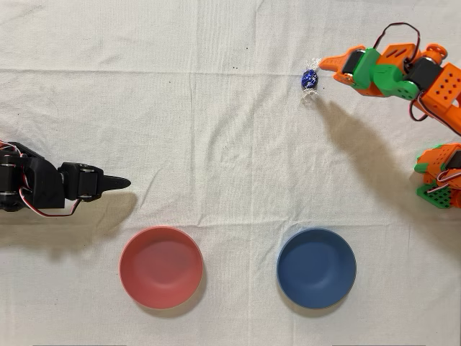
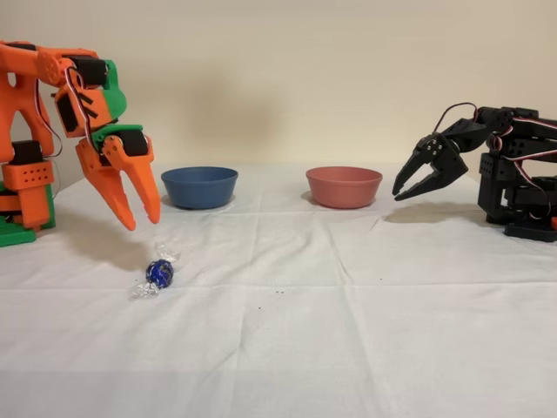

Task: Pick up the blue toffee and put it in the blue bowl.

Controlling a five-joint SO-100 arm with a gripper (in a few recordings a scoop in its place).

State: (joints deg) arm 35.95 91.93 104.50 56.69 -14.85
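Note:
The blue toffee lies on the white cloth, a small shiny blue ball with clear twisted ends. My orange gripper hangs above it and slightly to one side, fingers pointing down, open by a small gap with nothing between them. In the overhead view its tip sits just right of the toffee. The blue bowl stands empty, at the lower right of the overhead view and behind the gripper in the fixed view.
A pinkish-red bowl stands empty beside the blue one. The idle black arm rests on the opposite side of the table. My arm's orange base stands at the right edge overhead.

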